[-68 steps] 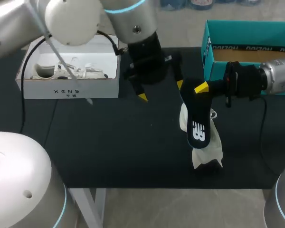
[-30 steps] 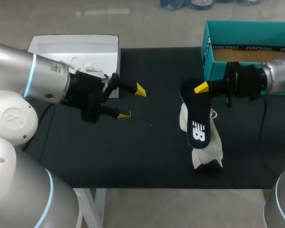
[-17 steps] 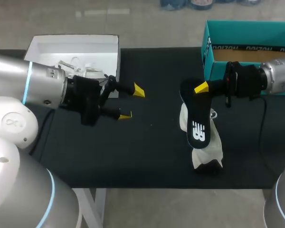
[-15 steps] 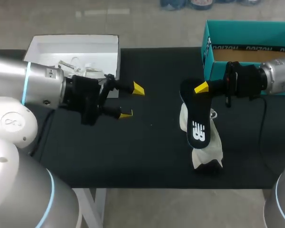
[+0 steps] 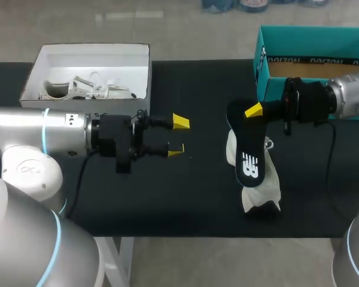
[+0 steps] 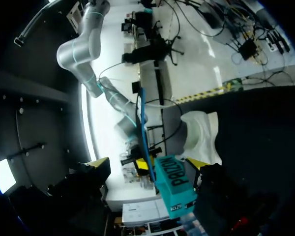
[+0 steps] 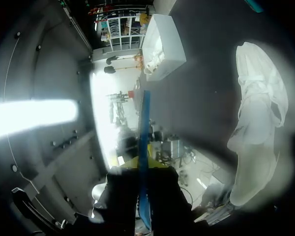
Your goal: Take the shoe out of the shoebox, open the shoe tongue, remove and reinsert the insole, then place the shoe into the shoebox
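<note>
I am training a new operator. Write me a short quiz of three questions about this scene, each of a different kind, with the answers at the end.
1. True or false: the left gripper is open and holds nothing.
2. Where is the white shoe?
A) inside the teal shoebox
B) on the table, near the right gripper
C) between the left gripper's fingers
3. Fill the gap: the right gripper is shut on the black ___.

Key: 1 true; 2 B; 3 insole.
</note>
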`<state>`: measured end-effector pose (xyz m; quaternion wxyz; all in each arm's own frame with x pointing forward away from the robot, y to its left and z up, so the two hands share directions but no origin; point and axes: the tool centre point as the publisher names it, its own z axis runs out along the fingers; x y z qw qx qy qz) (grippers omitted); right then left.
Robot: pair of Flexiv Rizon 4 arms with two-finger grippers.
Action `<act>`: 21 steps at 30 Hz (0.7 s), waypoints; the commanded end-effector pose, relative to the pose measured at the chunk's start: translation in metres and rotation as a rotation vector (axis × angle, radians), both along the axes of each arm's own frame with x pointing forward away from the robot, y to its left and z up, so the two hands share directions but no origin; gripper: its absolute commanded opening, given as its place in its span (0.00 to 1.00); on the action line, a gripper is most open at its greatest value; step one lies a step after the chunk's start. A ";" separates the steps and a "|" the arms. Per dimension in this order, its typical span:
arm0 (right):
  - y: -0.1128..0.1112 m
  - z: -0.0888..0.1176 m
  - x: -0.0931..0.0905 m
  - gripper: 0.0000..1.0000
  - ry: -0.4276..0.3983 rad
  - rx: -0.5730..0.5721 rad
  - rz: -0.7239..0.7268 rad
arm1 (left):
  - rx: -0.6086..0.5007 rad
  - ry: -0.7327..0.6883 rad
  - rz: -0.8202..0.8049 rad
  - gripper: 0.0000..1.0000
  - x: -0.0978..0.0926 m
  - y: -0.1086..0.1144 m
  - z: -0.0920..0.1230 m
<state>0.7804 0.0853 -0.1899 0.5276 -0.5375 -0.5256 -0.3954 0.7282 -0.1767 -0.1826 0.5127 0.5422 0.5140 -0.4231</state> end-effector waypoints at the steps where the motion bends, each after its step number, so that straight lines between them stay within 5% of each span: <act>1: 0.000 0.000 0.000 0.00 0.001 -0.004 0.001 | -0.041 -0.008 -0.032 1.00 0.015 -0.034 -0.006; 21: 0.000 0.000 0.000 0.00 0.001 -0.004 0.001 | -0.112 0.011 -0.111 1.00 0.022 -0.130 -0.006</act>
